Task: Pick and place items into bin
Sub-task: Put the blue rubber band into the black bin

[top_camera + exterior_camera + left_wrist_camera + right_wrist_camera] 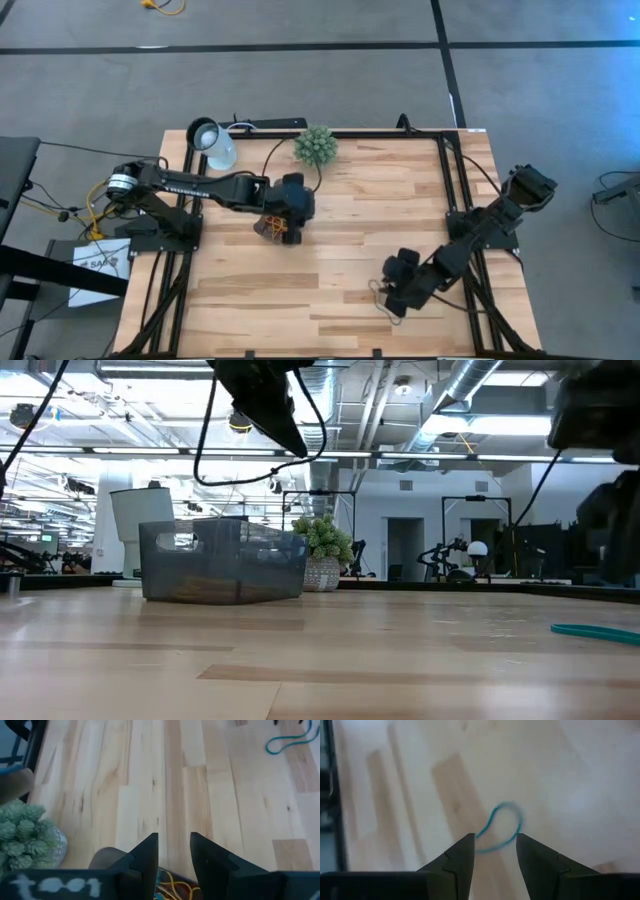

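Left gripper [277,226] is hanging over the bin [222,563]; right gripper [494,851] is lining up on a teal loop [501,828].
Both sets of jaws are standing released: left likely for dropping into the bin's loops [175,885], right straddling the one lying flat on the counter [350,200].

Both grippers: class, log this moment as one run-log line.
left gripper: open, over bin of bands | right gripper: open, above teal band on table | band: not grasped

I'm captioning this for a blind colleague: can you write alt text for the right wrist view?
The right gripper hangs open above a thin teal rubber-band loop lying on the pale wooden table, with the loop just beyond the gap between its two dark fingers. Nothing is held.
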